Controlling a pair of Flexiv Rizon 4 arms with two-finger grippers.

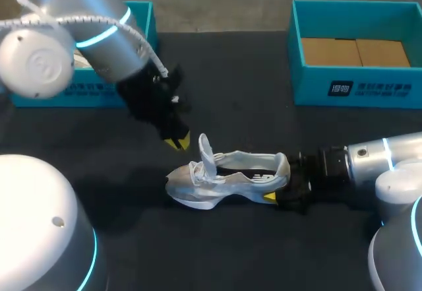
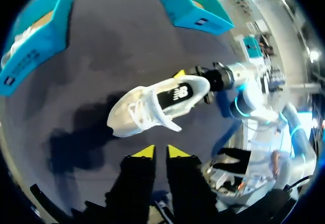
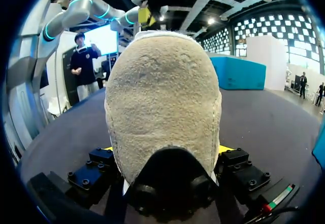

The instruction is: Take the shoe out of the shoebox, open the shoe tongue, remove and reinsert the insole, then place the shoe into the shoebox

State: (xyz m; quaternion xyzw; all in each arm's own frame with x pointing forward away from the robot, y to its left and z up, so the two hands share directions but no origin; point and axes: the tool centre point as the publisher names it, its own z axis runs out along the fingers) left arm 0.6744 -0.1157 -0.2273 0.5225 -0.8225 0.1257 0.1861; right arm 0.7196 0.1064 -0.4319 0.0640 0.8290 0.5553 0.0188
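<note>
In the head view, the white mesh lace-up shoe rests on the black table, out of either box. Its tongue stands up. The right gripper is clamped across the shoe's heel. The left gripper hangs just off the tongue, apart from it. The teal cardboard shoebox with a brown insert sits well beyond the heel end, and a second teal box sits well beyond the toe end.

In the left wrist view, the shoe lies ahead of the left gripper, tongue end nearest. The gripper's yellow tips are drawn almost together and hold nothing. The dark insole shows through the shoe's opening.

In the right wrist view, the shoe's pale, fuzzy heel fills the space between the right gripper's fingers. A yellow tip presses it from each side, so this gripper is grasping the shoe.

The shoe looks light, with a soft upper that would give under a pinch, while the heel counter looks stiffer. This makes the heel a sound place for the steadying grip. The tongue is thin and floppy, so it is best taken by its free edge. The insole probably bends easily, so it should be nipped at the heel rim and peeled up rather than pulled flat.
</note>
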